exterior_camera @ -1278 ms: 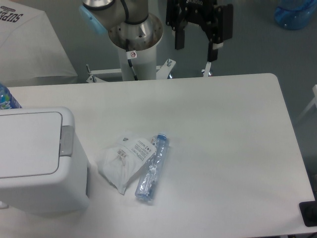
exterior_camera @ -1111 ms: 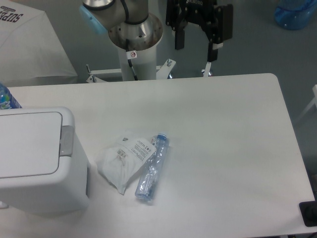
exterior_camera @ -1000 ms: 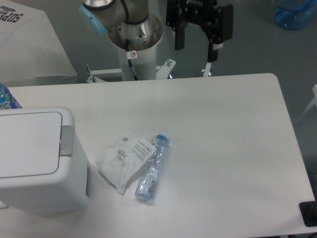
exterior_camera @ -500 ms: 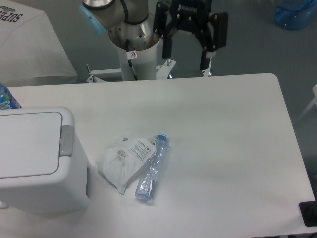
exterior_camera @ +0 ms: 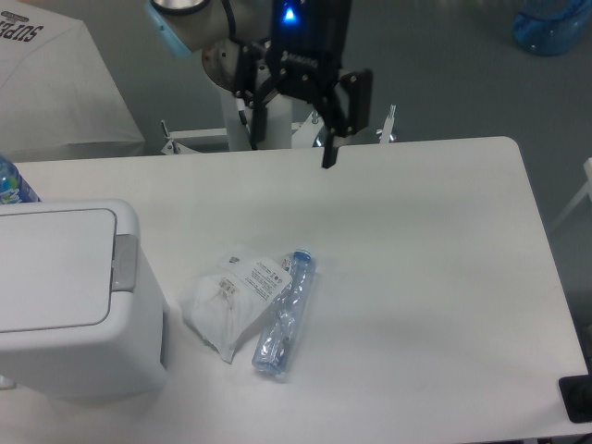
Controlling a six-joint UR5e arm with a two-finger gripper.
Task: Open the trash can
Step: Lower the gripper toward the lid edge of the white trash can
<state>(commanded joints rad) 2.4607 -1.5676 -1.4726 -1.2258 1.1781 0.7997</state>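
While trash can [exterior_camera: 69, 296] sits lid-closed at counter [exterior_camera: 416, 259] left edge, hand [exterior_camera: 294, 139] hovers spread wide, grasping nothing, above far edge, well apart from it.

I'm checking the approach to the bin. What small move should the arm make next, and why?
Probably keep swinging left and down toward the grey button strip on the trash can: the lid is shut, and the gripper, jaws apart, hangs over the table's far edge, well away from it.

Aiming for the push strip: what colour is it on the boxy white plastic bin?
Grey push strip, fixed camera view.
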